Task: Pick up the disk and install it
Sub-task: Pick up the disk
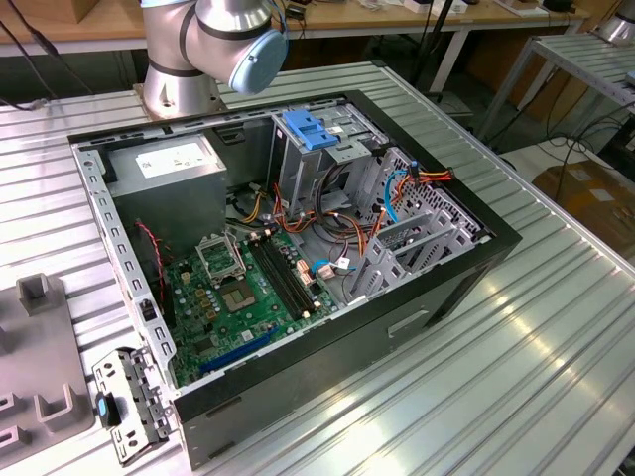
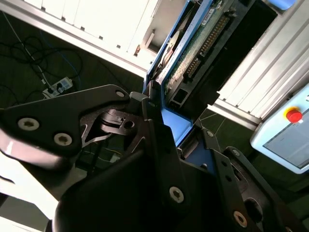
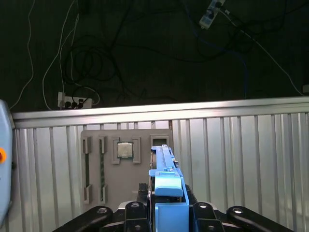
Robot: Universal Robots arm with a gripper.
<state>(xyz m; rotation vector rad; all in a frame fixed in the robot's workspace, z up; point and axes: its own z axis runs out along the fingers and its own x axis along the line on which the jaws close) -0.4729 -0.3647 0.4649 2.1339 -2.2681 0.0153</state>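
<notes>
The disk (image 2: 195, 46) is held edge-on, its green circuit board and blue carrier rails showing in the second wrist view. In the first wrist view its blue rail (image 3: 166, 186) rises from between the black fingers. My gripper (image 2: 164, 113) is shut on the disk at the rail end; it also appears from the other side (image 3: 166, 215). The disk hangs above the ribbed metal table near its edge, over a grey parts tray (image 3: 125, 169). In the exterior view the arm (image 1: 213, 40) stands behind the open computer case (image 1: 298, 268).
Inside the case are a motherboard (image 1: 248, 288), a grey power supply (image 1: 169, 164), a metal drive cage with a blue bracket (image 1: 316, 134) and loose cables. The grey tray holds a processor chip (image 3: 124, 151) and memory sticks. A box with a red stop button (image 2: 293, 116) stands nearby.
</notes>
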